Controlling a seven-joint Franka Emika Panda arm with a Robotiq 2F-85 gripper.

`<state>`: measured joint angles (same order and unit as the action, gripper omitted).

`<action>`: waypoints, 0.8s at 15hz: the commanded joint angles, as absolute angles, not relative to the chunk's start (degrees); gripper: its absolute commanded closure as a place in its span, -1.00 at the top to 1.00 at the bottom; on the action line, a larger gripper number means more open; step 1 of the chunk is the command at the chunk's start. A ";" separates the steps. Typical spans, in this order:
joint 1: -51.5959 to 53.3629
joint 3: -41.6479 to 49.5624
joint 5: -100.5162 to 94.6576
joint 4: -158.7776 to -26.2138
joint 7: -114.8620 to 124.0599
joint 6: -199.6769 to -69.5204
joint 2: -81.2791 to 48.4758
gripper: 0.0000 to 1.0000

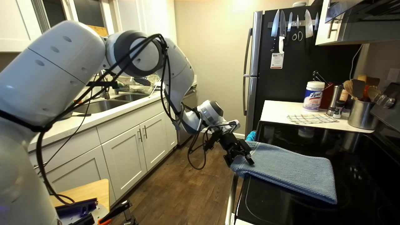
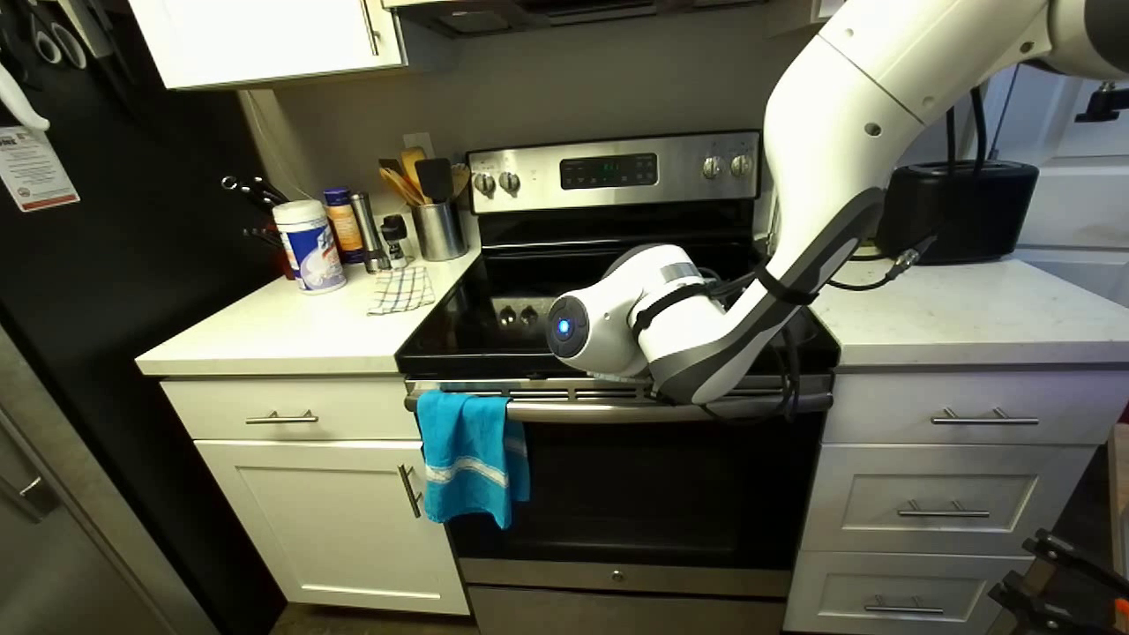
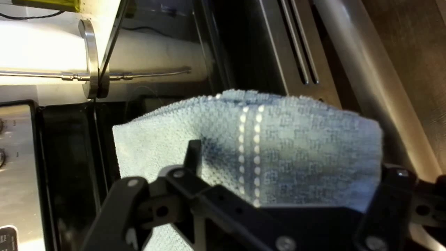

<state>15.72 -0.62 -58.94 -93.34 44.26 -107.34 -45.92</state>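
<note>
A folded blue-grey towel [image 1: 290, 168] lies on the black stovetop [image 1: 272, 206], with one end reaching over the front edge. My gripper [image 1: 240, 160] is at that end, tilted down. Its fingers are wide apart, one over the towel's top and the other past its front edge. In the wrist view the towel [image 3: 296, 139], with two rows of white stitches, fills the gap between the open fingers [image 3: 296, 157]. The left finger presses on or rests close against the cloth. In an exterior view the wrist [image 2: 609, 326] hides the gripper and the towel.
A bright blue towel [image 2: 467, 459] hangs on the oven handle [image 2: 573, 411]. A wipes canister [image 1: 313, 96], a checked cloth [image 1: 312, 118] and a metal utensil pot [image 1: 362, 114] stand on the counter beside the stove. The black fridge [image 1: 300, 72] stands behind. A toaster [image 2: 957, 212] is on the counter.
</note>
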 commanded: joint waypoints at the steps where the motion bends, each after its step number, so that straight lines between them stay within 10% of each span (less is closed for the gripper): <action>1: 15.32 -0.73 -58.88 -93.25 42.96 -106.87 -45.62 1.00; 12: 16.51 -0.48 -61.32 -95.40 44.08 -106.56 -41.78 1.00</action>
<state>16.19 -0.60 -59.67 -93.18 44.26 -107.21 -44.23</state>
